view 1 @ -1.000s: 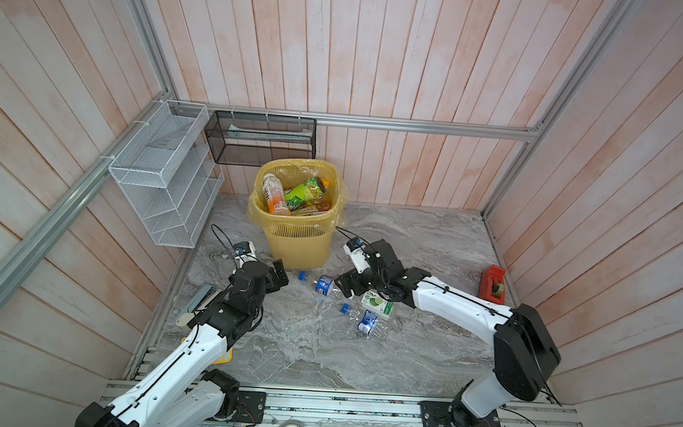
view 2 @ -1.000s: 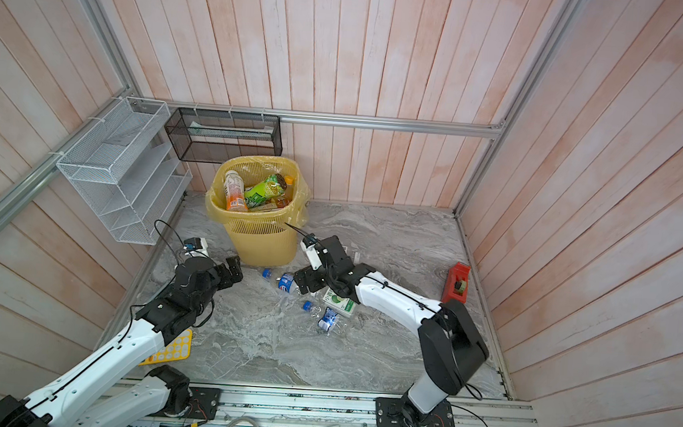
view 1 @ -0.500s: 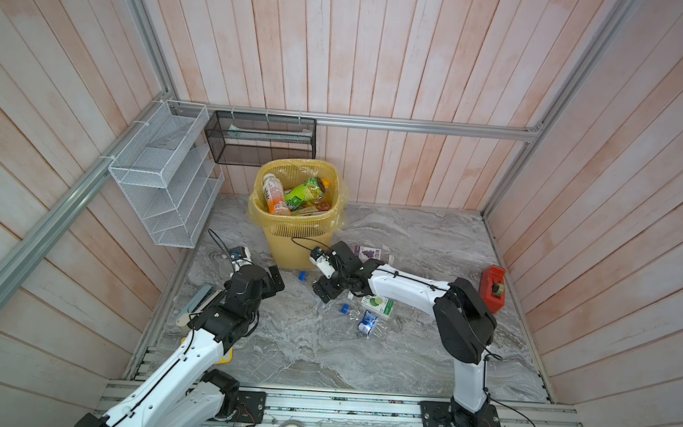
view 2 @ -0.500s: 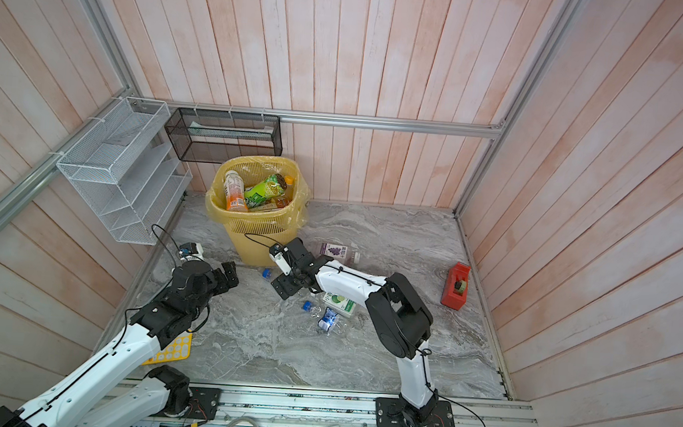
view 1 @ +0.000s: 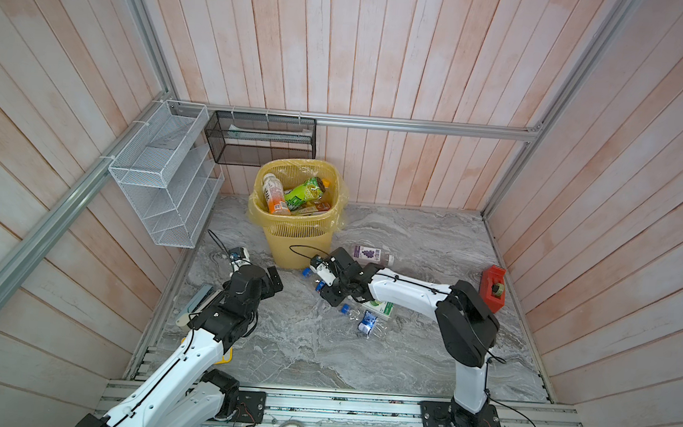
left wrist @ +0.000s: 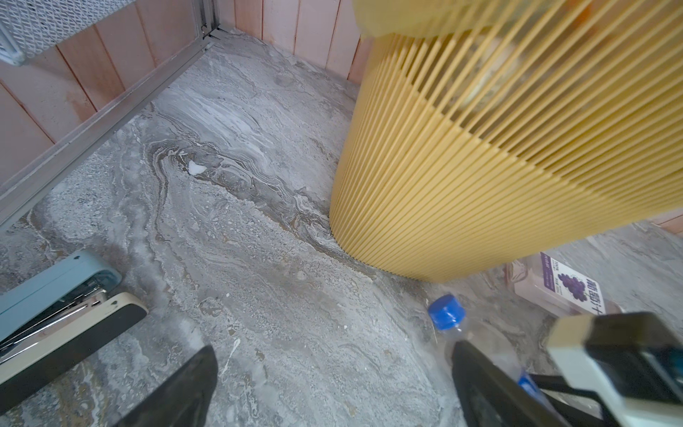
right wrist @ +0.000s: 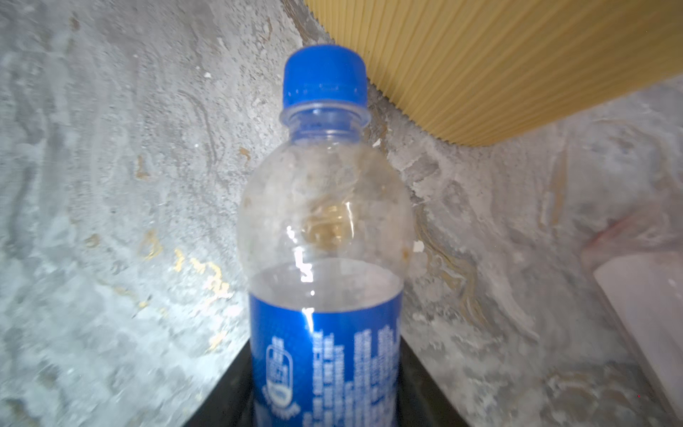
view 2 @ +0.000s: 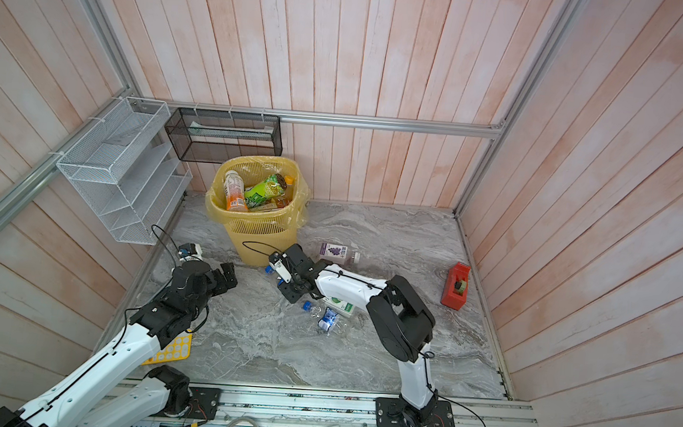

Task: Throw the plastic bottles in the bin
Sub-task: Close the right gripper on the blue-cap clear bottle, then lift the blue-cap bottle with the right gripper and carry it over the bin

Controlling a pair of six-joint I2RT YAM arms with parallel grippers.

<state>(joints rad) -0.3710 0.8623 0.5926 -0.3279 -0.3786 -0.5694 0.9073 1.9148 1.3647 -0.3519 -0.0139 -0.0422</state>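
1. The blue-capped bottle lies on the counter at the foot of the bin, with its cap just beside the bin's wall. My right gripper looks clamped across the bottle's label.
2. I judge it light, thin-walled and slick. A gentle squeeze mid-body should hold it without buckling it or letting it squirt out.
3. The bin holds several bottles, with an orange-labelled bottle and a green bottle on top.
4. A grape-labelled bottle lies on the counter nearby.
5. My left gripper is spread wide and empty.
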